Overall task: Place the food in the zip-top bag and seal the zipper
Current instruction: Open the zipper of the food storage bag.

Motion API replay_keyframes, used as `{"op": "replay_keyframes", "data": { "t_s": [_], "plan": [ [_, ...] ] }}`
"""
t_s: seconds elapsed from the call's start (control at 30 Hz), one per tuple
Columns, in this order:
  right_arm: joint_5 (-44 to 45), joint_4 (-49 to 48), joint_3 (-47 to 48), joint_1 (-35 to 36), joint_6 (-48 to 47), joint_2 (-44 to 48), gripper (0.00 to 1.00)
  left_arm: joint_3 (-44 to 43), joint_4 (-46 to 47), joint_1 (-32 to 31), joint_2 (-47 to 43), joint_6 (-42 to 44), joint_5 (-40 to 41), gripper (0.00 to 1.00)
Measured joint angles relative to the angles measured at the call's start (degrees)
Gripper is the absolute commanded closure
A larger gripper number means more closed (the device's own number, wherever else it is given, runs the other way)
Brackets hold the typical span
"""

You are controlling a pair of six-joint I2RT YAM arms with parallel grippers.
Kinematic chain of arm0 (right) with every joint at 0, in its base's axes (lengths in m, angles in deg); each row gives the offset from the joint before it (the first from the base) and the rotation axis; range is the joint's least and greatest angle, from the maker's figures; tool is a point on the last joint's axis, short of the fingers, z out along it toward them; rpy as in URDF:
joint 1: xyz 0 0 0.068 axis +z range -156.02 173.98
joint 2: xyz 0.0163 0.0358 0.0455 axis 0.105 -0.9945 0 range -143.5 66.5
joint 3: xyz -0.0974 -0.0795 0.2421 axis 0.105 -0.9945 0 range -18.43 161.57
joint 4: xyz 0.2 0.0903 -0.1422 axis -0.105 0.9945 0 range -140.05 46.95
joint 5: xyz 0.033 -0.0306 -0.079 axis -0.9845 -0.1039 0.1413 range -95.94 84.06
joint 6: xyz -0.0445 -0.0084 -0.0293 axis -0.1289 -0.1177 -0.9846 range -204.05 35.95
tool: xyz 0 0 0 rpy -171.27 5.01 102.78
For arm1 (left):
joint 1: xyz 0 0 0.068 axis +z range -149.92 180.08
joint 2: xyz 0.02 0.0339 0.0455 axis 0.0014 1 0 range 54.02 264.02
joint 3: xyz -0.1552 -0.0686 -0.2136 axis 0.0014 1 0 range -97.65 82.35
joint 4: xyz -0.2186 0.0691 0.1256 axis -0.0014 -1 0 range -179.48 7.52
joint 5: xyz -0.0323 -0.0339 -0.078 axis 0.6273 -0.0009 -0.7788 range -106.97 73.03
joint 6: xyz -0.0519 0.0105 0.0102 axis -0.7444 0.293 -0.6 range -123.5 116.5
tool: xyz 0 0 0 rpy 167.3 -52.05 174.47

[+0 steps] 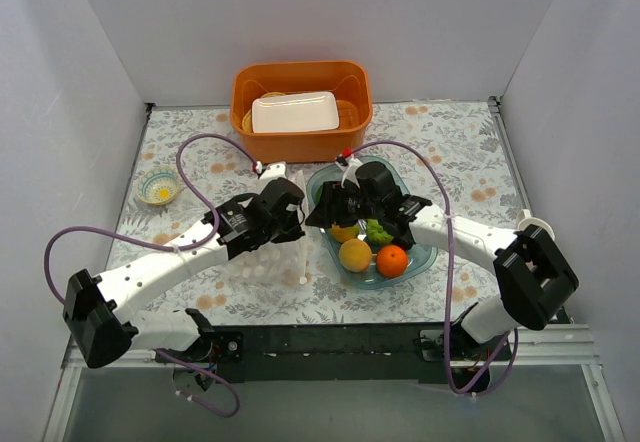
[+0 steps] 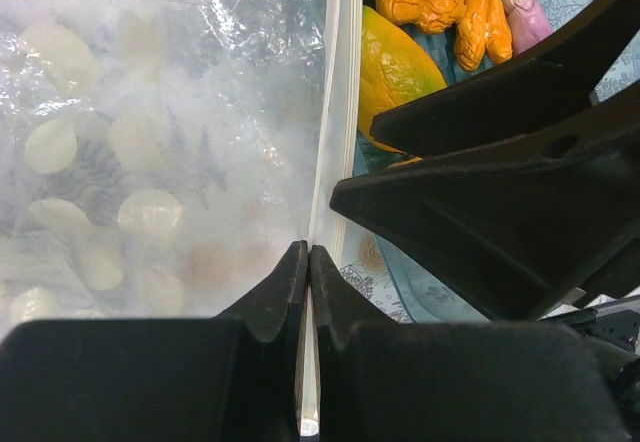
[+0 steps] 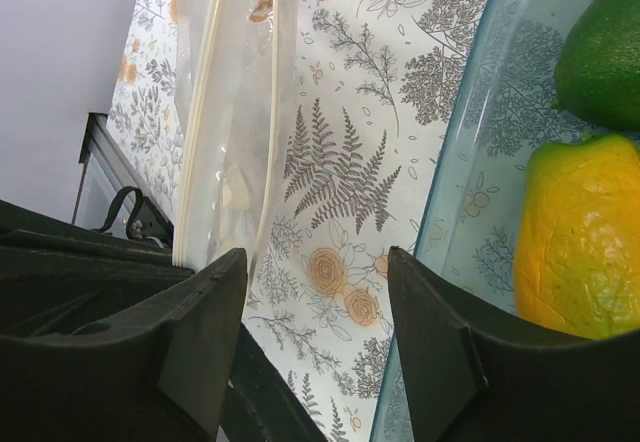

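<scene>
Worrying mostly about slippage here: the left gripper point(image 2: 308, 259) is clenched on the zipper point(image 2: 336, 112) at the mouth of the zip-top bag point(image 2: 150, 162). The bag hangs above the floral tablecloth point(image 3: 340, 162) just beside the blue tray point(image 3: 470, 152). A thin pinch on slick plastic could slide off, or the mouth may be too flat to take anything. All the food point(image 1: 356, 254) I can see sits in that tray (none in the bag). The right gripper point(image 3: 315, 267) hangs low over the tray's bag-side rim, jaws spread and empty, with the mango point(image 3: 580, 232) just off to one side.
</scene>
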Motion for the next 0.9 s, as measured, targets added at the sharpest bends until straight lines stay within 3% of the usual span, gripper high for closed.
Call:
{"op": "replay_keyframes", "data": {
  "t_s": [0.07, 0.13, 0.23, 0.43, 0.9],
  "plan": [
    [-0.3, -0.4, 0.2, 0.2, 0.0, -0.6, 0.41, 0.2, 0.2, 0.0, -0.2, 0.0, -0.2, 1.00],
    [-0.7, -0.6, 0.7, 0.4, 0.0, -1.5, 0.68, 0.3, 0.4, 0.0, -0.3, 0.0, -0.3, 1.00],
    [-1.8, -1.2, 1.8, 0.5, -0.3, -3.5, 0.97, 0.4, 0.6, 0.0, -0.4, 0.0, -0.6, 1.00],
    [-2.6, -1.5, 2.3, 0.7, -0.3, -6.5, 0.99, 0.4, -1.7, 0.0, -0.7, -1.0, 1.7, 1.00],
    [0.9, 3.8, 4.1, 1.7, -0.9, -9.4, 0.96, -5.1, -17.7, 1.6, -7.2, -6.8, 14.0, 1.00]
  ]
}}
